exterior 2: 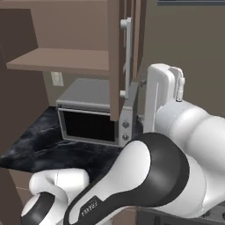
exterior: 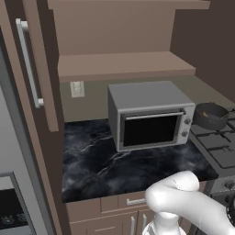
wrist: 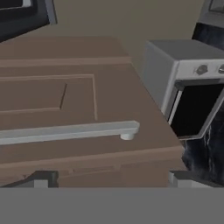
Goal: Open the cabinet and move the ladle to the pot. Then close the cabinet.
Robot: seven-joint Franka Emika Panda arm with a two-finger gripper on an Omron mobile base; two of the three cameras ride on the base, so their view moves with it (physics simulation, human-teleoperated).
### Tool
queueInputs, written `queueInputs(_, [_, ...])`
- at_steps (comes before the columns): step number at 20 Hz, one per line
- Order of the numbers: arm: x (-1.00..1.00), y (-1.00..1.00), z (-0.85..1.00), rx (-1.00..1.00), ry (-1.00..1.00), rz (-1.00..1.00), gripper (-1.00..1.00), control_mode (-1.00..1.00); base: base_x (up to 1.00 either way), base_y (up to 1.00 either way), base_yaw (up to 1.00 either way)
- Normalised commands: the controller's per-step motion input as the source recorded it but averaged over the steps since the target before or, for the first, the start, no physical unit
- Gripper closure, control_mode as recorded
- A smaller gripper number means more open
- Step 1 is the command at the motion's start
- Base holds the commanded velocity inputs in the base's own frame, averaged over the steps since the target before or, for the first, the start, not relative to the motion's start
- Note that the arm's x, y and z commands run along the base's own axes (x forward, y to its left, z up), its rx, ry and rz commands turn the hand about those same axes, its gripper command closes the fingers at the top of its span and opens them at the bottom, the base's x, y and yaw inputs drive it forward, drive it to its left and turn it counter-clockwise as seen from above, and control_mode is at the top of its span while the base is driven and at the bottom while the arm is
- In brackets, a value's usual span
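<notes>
Gripper point(wrist: 111, 180) w/ its two dark fingertips point(wrist: 41, 179) spread wide apart, nothing between them, poised just in front of a cabinet point(wrist: 74, 92) door panel; the door's long silver bar handle point(wrist: 70, 131) crosses the hand view just beyond the tips, not touched.

Hand view also takes in the grey microwave point(wrist: 192, 87) beside the door, tilted w/ the camera's roll.

Right base view: white arm reaches up beside the swung-open right door point(exterior 2: 115, 57), seen edge-on w/ its handle point(exterior 2: 127, 57) facing the arm; microwave point(exterior 2: 94, 114) sits behind and below that door on the dark marble counter point(exterior 2: 30, 149). Gripper itself can be made out here, just right of the door's handle.

Left base view gives what the others lack: left door point(exterior: 41, 64) open at near left w/ its vertical handle point(exterior: 28, 62), bare cabinet shelf point(exterior: 124, 64) above, microwave point(exterior: 149, 114) centre on the counter point(exterior: 96, 165), and the dark pot point(exterior: 211, 115) on the stove point(exterior: 218, 147) at far right. Something brownish-orange lies inside the pot point(exterior: 210, 114), too small to tell if it's the ladle. Wall outlet point(exterior: 77, 89) behind the counter; low drawers point(exterior: 114, 209) under it.
</notes>
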Motion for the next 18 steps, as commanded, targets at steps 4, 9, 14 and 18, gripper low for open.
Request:
queueInputs(4, [0.46,0.46,-0.08,0.05,-0.08,0.01,-1.0,-1.0,0.0,0.0,0.0])
queueInputs(9, [0.4,0.43,-0.29,0.08,-0.06,0.02,-1.0,-1.0,0.0,0.0,0.0])
queueInputs(14, [0.45,0.66,-0.47,0.13,-0.08,0.02,-1.0,-1.0,0.0,0.0,0.0])
queueInputs(18, [0.66,0.63,-0.21,0.12,-0.12,0.0,-1.0,-1.0,0.0,0.0,0.0])
